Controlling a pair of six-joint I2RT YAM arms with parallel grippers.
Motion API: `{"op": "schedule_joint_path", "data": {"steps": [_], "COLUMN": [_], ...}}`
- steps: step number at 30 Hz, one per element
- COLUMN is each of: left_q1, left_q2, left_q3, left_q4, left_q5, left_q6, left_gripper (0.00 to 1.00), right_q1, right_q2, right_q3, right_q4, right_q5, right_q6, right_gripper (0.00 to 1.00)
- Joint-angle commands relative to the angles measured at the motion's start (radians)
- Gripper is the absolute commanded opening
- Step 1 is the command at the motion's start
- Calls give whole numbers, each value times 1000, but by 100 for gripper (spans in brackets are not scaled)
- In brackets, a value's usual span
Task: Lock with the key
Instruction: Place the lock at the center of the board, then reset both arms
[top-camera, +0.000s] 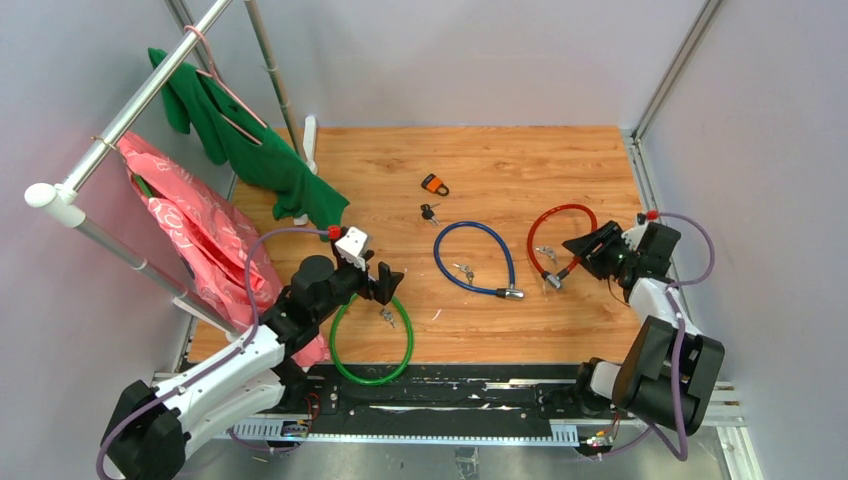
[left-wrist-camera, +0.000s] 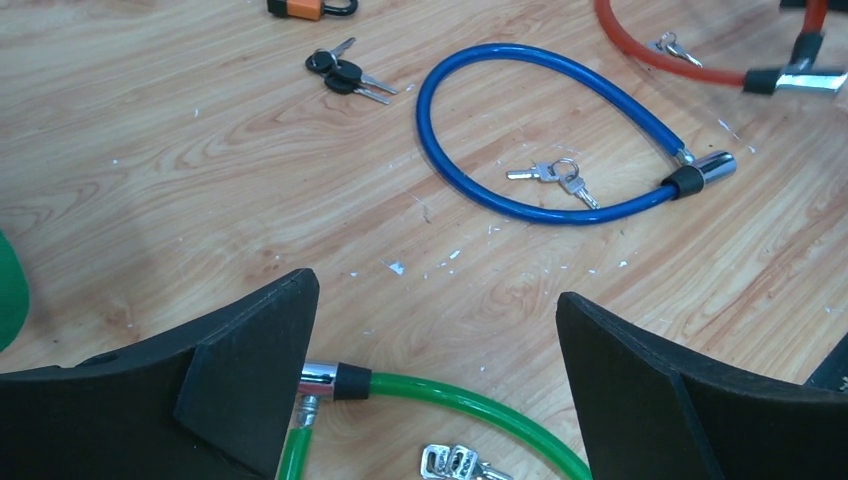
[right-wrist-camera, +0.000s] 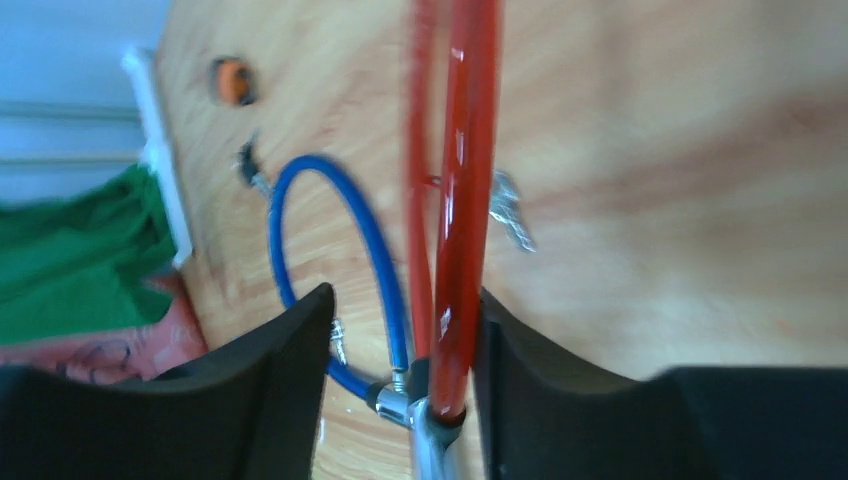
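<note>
Middle of the wooden worktop (top-camera: 500, 150): blue cable lock (left-wrist-camera: 428, 120), flat in a loop, 2 small keys (left-wrist-camera: 555, 178) on a ring inside it. Taking that lock as the marker for everything else.

Just to its right: red cable lock (top-camera: 562, 208), looped as well, a bunch of keys (top-camera: 545, 253) resting inside the loop. On the far side of that red loop from the blue cable lock, the right gripper (right-wrist-camera: 402, 300), low over the wood and pointing back toward the blue one. Jaws parted around the red cable close to its chrome end (right-wrist-camera: 428, 445), the cable up against 1 finger (right-wrist-camera: 540, 400) with a clear gap to the other, so not clamped on it. Cannot tell whether the red cable's tip sits home in the lock body; too blurred in the wrist view.

Now to the near left of the blue cable lock: green cable lock (left-wrist-camera: 470, 402), a round loop by the worktop's front edge, silver keys (left-wrist-camera: 455, 465) inside it. Right above its chrome-and-black head (left-wrist-camera: 335, 378), the left gripper (top-camera: 383, 283), jaws spread as wide as can be, gripping nothing.

Behind the blue cable lock: black-headed keys (top-camera: 429, 212), then further back an orange padlock (top-camera: 434, 185). Well off to its left: green garment (top-camera: 260, 150) and pink bag (top-camera: 200, 230), both hanging from a clothes rail (top-camera: 130, 110).
</note>
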Motion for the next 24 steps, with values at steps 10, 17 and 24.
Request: {"op": "schedule_joint_path", "data": {"steps": [10,17,24], "left_q1": [46,159,346], "left_q2": [-34,-51,-107], "left_q3": [-40,-58,-38], "left_q4": [75,70,2], "left_q5": [13,-47,-139], "left_q6": [-1,-44,8], "left_gripper": [100,100,100], "right_q1": [263,456,478], "right_q2": [-247,-262,-460], "right_q3": [295,360,151], "right_q4": [-570,-627,-486], "right_q5": [1117,1178,1145], "right_q6": [-256,-319,-320], "right_gripper": [72,75,76]}}
